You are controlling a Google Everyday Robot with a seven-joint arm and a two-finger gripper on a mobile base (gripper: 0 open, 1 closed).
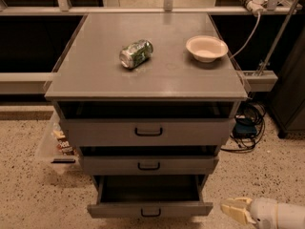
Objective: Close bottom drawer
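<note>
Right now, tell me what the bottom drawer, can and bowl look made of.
Bottom drawer: likely painted metal, matte grey, flat front. Can: thin metal, glossy green print, shiny end. Bowl: pale, smooth, perhaps plastic or paper. Gripper: low right of the drawer.

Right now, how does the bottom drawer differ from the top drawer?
The bottom drawer has a narrower, shallower front than the top drawer. The bottom drawer is pulled out far, its inside showing; the top drawer shows only a thin dark gap. The end effector sits low right of the bottom drawer, far from the top drawer. Both are grey with a black loop handle.
</note>
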